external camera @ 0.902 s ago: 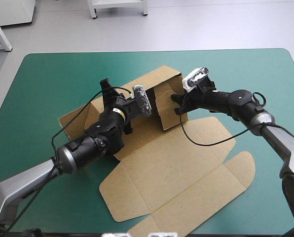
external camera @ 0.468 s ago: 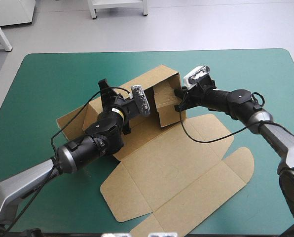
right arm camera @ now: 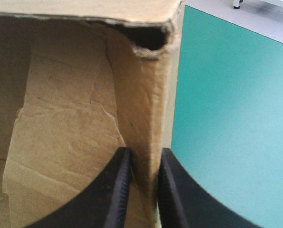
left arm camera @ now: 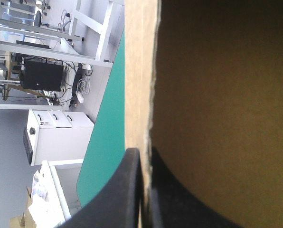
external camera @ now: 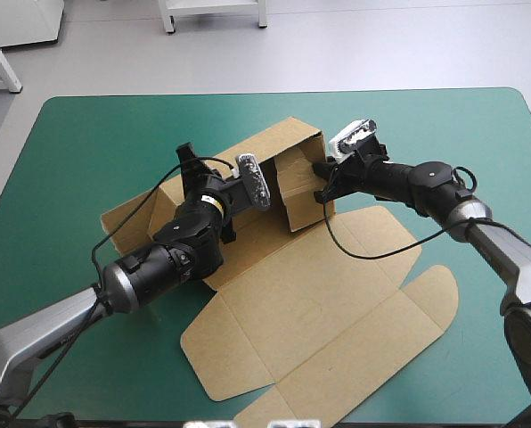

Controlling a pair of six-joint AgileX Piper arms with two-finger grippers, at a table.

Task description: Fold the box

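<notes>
The brown box [external camera: 319, 303] is sitting mid-table on the teal-green cover [external camera: 87, 134], and it is only half up. Its walls are standing at the 12 o'clock side, while the flat lid panels are spreading toward 5 o'clock, close to the table's near edge.

The left gripper [left arm camera: 142, 156] is coming in at about 9 o'clock of the raised part. It is pinching a standing wall, with its black fingers [left arm camera: 125, 194] drawn almost together and just the sheet of board between them. The cover is showing on the wall's outer side and the shaded brown inside on the other.

Over at 3 o'clock, the right gripper [right arm camera: 142, 159] is doing the same at the end wall. It is clamping narrow on the folded thickness of board beside the corner, where the fold is gaping a little at the top edge. The creased inner face of the box is lying to one side of it and bare cover to the other. Both arms are meeting over the upright section, and the lid is lying untouched
</notes>
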